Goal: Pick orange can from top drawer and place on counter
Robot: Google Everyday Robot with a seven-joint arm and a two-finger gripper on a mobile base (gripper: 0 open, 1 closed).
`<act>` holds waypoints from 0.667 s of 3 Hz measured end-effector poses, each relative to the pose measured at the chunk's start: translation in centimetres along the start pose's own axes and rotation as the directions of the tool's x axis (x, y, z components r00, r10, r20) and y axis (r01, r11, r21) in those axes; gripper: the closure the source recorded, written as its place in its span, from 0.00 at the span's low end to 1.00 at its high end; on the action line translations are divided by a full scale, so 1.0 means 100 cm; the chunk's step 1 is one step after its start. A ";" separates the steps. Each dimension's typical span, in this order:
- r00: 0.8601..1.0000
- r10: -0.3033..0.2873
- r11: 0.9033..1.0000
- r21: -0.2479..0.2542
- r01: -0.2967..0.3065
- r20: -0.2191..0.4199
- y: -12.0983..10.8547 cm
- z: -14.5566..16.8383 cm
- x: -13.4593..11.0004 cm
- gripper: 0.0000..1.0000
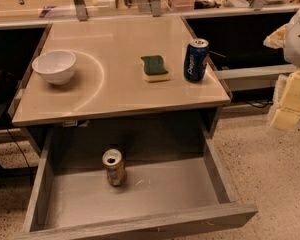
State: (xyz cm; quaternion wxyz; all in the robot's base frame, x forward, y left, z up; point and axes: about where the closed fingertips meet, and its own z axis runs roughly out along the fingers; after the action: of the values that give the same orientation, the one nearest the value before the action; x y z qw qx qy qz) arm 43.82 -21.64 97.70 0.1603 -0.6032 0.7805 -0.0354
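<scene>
The orange can stands upright in the open top drawer, left of its middle and toward the back, with its silver top and pull-tab facing up. The beige counter lies above the drawer. My gripper is at the right edge of the view, pale yellow below a white arm segment, over the floor to the right of the counter. It is well away from the can and holds nothing that I can see.
On the counter stand a white bowl at the left, a green-and-yellow sponge in the middle and a blue Pepsi can at the right. Dark side shelves flank the counter. Speckled floor lies to the right of the drawer.
</scene>
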 end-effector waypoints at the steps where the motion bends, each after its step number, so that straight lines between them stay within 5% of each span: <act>1: 1.000 0.000 1.000 0.000 0.000 0.000 0.000 0.000 0.000 0.00; 2: 1.000 0.003 1.000 -0.027 -0.003 0.009 0.010 0.011 -0.001 0.00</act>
State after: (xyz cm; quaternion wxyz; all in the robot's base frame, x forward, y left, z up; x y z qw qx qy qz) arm 43.24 -21.16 96.37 0.1559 -0.6041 0.7812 -0.0219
